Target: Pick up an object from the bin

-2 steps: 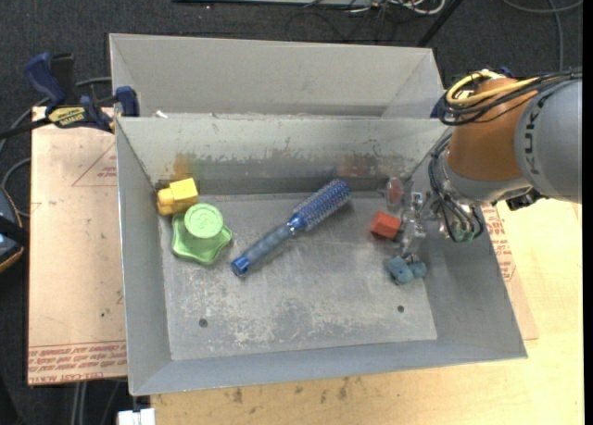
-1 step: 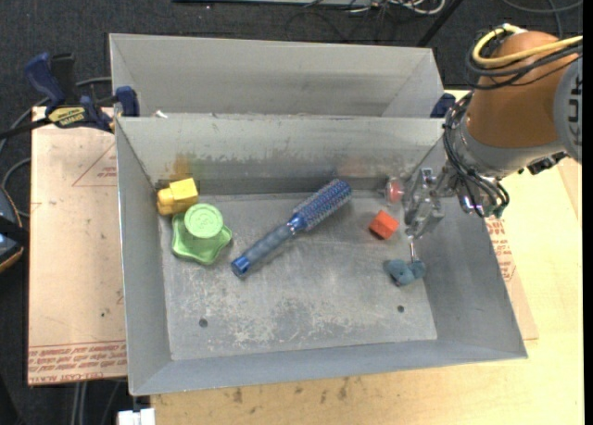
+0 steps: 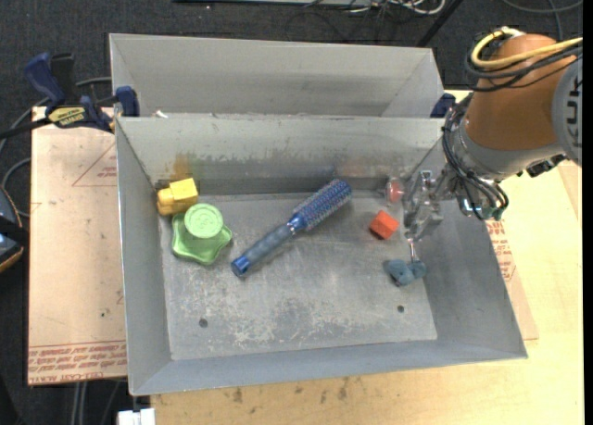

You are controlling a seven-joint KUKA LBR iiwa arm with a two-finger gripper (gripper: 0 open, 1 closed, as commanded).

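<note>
My gripper [image 3: 414, 240] hangs low at the right side of the bin, its thin fingers pointing down. Directly below the fingertips lies a small grey-blue lump [image 3: 405, 271] on the bin floor. A small orange-red block [image 3: 383, 225] sits just to the left of the fingers. Nothing shows between the fingers.
A blue hairbrush [image 3: 292, 227] lies diagonally across the middle. At the left sit a green round lid-like piece [image 3: 201, 231] and a yellow block [image 3: 177, 196]. A small pinkish thing [image 3: 395, 190] rests by the back wall near the wrist.
</note>
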